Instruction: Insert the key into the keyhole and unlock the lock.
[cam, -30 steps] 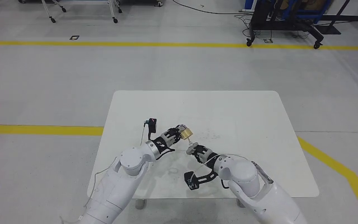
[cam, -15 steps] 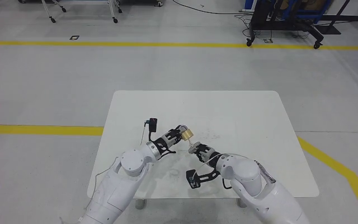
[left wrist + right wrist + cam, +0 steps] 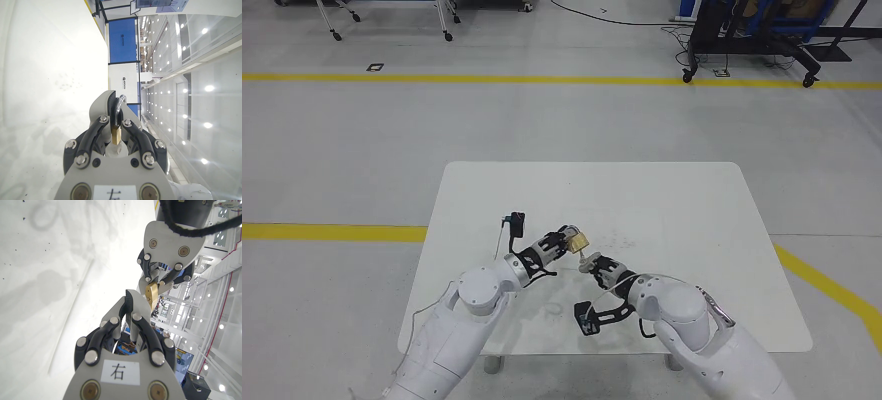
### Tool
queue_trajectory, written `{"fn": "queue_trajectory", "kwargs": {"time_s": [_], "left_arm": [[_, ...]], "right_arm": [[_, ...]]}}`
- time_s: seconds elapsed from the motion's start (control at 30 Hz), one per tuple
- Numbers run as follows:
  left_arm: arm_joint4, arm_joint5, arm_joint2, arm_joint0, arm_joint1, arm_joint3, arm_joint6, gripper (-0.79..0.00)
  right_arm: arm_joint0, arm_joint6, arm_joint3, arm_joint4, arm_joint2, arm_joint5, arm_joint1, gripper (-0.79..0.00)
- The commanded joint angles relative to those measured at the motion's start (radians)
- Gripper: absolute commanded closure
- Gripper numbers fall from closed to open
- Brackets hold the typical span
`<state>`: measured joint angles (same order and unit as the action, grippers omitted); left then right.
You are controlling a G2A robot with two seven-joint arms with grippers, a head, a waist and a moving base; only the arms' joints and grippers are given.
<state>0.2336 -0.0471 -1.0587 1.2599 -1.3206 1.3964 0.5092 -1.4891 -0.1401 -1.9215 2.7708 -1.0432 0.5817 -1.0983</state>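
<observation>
From the top view you had one white table (image 3: 692, 200), two arms and two grippers over it, and one brass lock (image 3: 576, 240). The lock was up off the tabletop, just toward 9 o'clock from the table's middle. The left gripper (image 3: 564, 240) was closed around it. The right gripper (image 3: 590, 264) was just beside the lock, at about 4 o'clock from it. The closest table edge to both grippers was the 6 o'clock one. A wide stretch of tabletop lay between them and the 12 o'clock and 3 o'clock edges.

In the left wrist view you saw one left gripper (image 3: 117, 106) with its two fingers squeezed tight on the lock (image 3: 115, 136). The silver loop (image 3: 121, 100) poked out between the fingertips, and the brass body sat back toward the wrist. The table (image 3: 47, 75) ran along one side of the gripper, with a few small dark marks on it. Its curved edge was well past the fingertips.

In the right wrist view the right gripper (image 3: 132, 298) had its two fingers drawn close together, with only a thin gap. You could not tell if the key was between them. Its tips were just beside the brass lock (image 3: 151, 292), nearly touching it. The left gripper (image 3: 157, 283) faced you and pinched the lock from the far side. One black cable (image 3: 189, 232) crossed the left wrist. The table (image 3: 47, 275) lay along one side, dotted with tiny dark specks.
</observation>
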Motion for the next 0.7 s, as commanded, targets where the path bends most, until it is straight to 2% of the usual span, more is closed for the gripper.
{"fn": "queue_trajectory", "kwargs": {"time_s": [0.0, 0.33, 0.67], "left_arm": [[0.022, 0.015, -0.001, -0.002, -0.001, -0.004, 0.010, 0.000], [0.061, 0.042, -0.007, -0.012, -0.003, -0.016, 0.018, 0.000], [0.104, 0.051, -0.013, -0.017, -0.004, -0.023, 0.038, 0.000]], "right_arm": [[-0.002, 0.003, -0.002, 0.001, 0.001, -0.008, 0.000, 0.000], [-0.004, -0.022, -0.005, 0.006, 0.011, -0.033, 0.004, 0.000], [-0.002, -0.148, 0.025, -0.067, -0.013, -0.084, 0.013, 0.000]]}}
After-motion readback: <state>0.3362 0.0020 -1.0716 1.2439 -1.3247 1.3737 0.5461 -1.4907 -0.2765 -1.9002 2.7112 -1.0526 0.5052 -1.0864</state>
